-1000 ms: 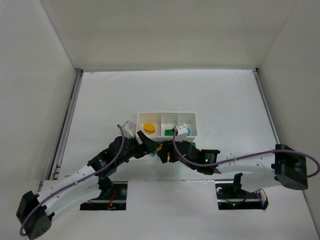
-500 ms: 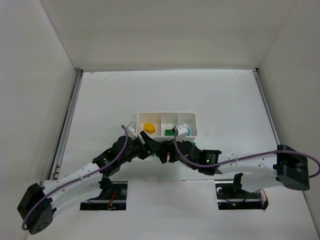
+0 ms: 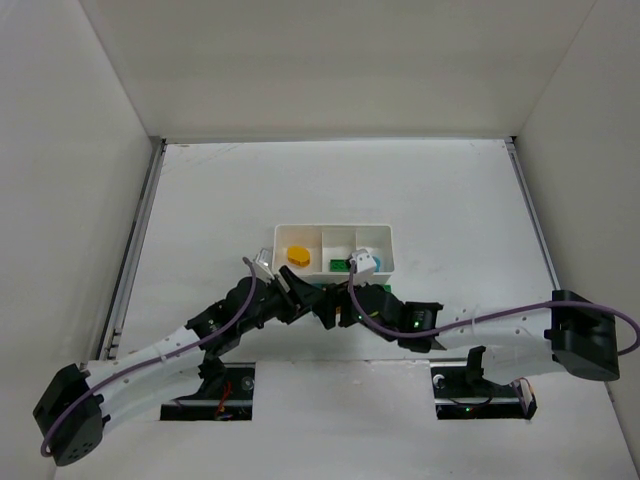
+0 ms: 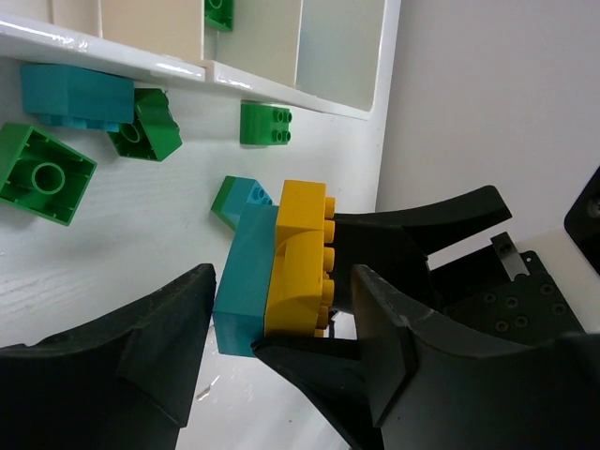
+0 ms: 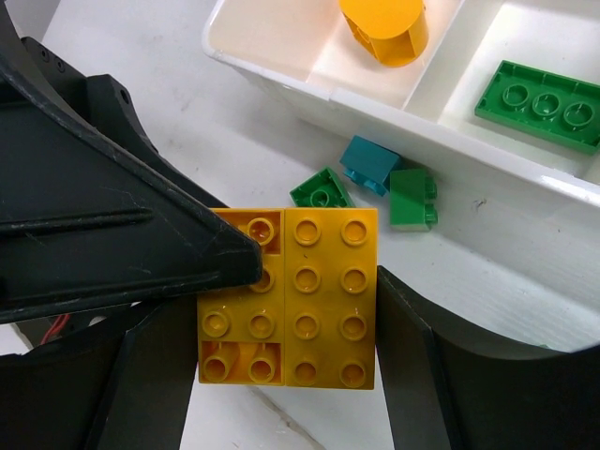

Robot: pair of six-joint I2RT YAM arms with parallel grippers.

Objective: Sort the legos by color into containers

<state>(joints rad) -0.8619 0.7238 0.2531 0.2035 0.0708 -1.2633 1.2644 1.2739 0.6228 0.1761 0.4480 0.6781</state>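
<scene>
While both arms meet just in front of the tray's (image 5: 319, 86) near wall, a stack of legos (image 4: 298, 248) hangs between them: yellow bricks pressed onto a cyan one, the studs facing the right wrist camera. The right tool (image 5: 286, 309) has its fingers partly apart, one against each long side of the yellow bricks, gripping the stack. The left tool (image 4: 281, 281) straddles the same stack at about half width, its fingers very near the cyan and yellow faces; I cannot tell whether they press on it. On the surface (image 4: 141, 244), a cyan brick (image 4: 75, 94) lies against the tray's near wall, with green bricks (image 4: 45, 173) close by. Inside the tray, a yellow round piece (image 5: 384, 23) sits in the left compartment and a green flat plate (image 5: 539, 105) in the middle one.
</scene>
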